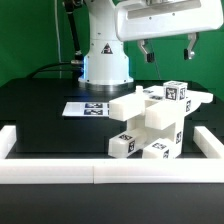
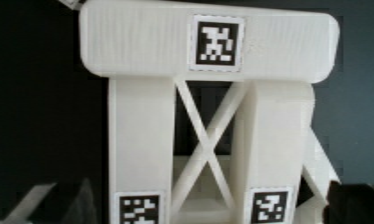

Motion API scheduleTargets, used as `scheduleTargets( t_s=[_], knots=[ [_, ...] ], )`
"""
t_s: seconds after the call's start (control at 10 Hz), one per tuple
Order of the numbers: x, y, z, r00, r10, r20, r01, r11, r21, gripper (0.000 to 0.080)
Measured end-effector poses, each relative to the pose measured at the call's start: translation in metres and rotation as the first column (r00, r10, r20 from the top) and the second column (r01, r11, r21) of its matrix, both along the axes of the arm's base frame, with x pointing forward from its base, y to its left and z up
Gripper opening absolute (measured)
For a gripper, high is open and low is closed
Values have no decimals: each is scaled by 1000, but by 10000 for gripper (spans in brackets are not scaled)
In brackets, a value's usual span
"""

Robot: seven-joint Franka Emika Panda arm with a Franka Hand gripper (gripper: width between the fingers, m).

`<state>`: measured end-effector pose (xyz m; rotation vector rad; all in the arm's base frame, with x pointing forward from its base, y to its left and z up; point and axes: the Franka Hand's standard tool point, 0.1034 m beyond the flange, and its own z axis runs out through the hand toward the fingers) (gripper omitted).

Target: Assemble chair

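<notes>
The white chair (image 1: 152, 122) lies tipped on the black table as a cluster of slabs and square posts, with black-and-white tags on its faces. My gripper (image 1: 168, 50) hangs above its upper right part, open and empty, with its fingers (image 1: 145, 48) clear of the chair. In the wrist view the chair (image 2: 202, 90) fills the frame: a top slab with one tag, two posts with a tag each, and crossed braces between them. My gripper (image 2: 187, 214) hangs clear above it, and a dark fingertip (image 2: 337, 196) shows at the frame edge.
The marker board (image 1: 84, 107) lies flat on the table behind the chair, by the robot base (image 1: 105, 62). Long plain white border rails run along the front (image 1: 100, 172), the exterior view's left (image 1: 8, 140) and right (image 1: 212, 146).
</notes>
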<state>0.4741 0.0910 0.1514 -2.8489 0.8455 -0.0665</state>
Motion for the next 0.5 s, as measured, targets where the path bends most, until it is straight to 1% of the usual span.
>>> scheduleTargets(
  t_s=[0.1,0.2,0.3,0.5],
  knots=[
    [-3,1,-1,1000,7,-2,-7,1000,-4,649],
    [-18,7,-5,999,53,0,-53,998,-27,649],
    [-30,9,-11,996,93,-3,-93,995,-33,649],
    [-41,7,-23,989,148,24,-147,988,-44,649]
  ],
)
